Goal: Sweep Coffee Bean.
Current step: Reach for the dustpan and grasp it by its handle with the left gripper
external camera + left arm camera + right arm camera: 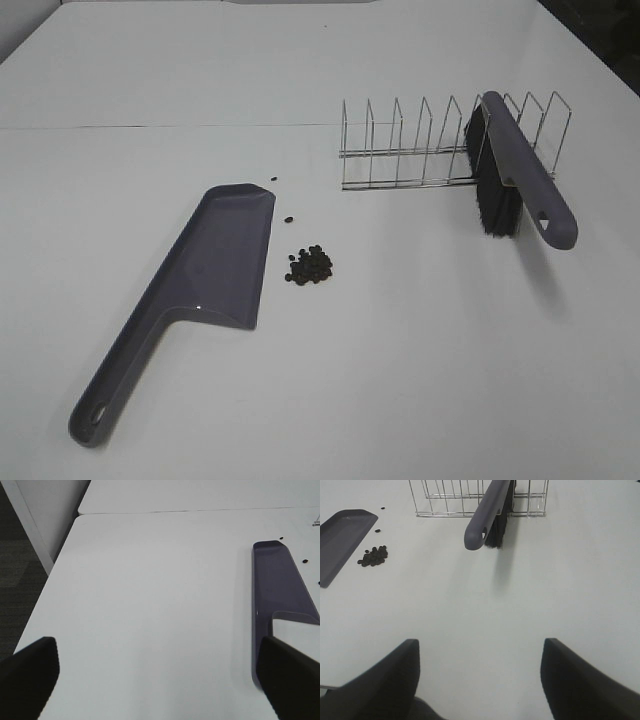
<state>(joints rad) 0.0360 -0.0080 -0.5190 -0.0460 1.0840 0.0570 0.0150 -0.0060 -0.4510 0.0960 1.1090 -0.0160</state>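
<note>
A small pile of dark coffee beans (pixel 310 265) lies on the white table just right of the grey-purple dustpan (pixel 215 262); two stray beans lie nearer the pan's far end. The pile also shows in the right wrist view (pixel 373 556). The dustpan lies flat, its handle toward the front left. A grey-purple brush (pixel 520 180) with black bristles leans in the wire rack (pixel 440 145). Neither gripper shows in the high view. My left gripper (pixel 157 677) is open and empty, left of the dustpan (pixel 277 585). My right gripper (pixel 480 680) is open and empty, well in front of the brush (pixel 490 512).
The white table (pixel 420 360) has a seam across its far part. In the left wrist view the table's left edge (pixel 47 587) drops to a dark floor. The wire rack (pixel 470 500) stands behind the brush.
</note>
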